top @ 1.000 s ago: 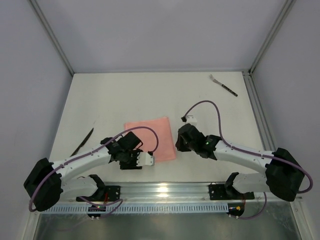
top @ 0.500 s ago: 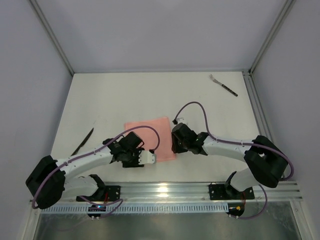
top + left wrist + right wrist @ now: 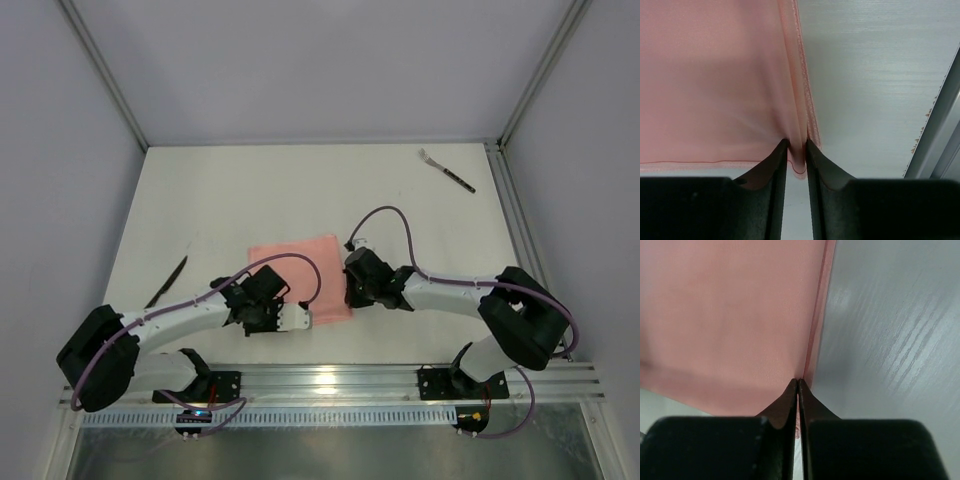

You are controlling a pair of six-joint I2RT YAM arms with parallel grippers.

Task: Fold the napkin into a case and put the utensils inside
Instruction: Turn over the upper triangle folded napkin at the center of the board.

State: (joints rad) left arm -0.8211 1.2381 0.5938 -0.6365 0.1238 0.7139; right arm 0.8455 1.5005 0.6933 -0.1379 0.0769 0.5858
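The salmon-pink napkin [image 3: 300, 268] lies flat on the table, open as a square, not folded into a case. My left gripper [image 3: 267, 312] is slightly open at its near-left corner; in the left wrist view the cloth [image 3: 715, 75] is between the fingertips [image 3: 798, 155]. My right gripper [image 3: 351, 296] is shut on the near-right corner; in the right wrist view the cloth [image 3: 730, 310] runs up and left from the closed gripper [image 3: 798, 385]. The fork [image 3: 447, 170] lies at the far right of the table, well away from both grippers.
A dark slim object [image 3: 165, 283] lies on the table just behind the left arm. A metal rail [image 3: 330, 378] runs along the near edge. Frame posts [image 3: 515, 215] stand along the right side.
My right gripper has come down onto the napkin's near-right corner, and its arm has swung in. My left gripper has shifted slightly at the near-left corner.
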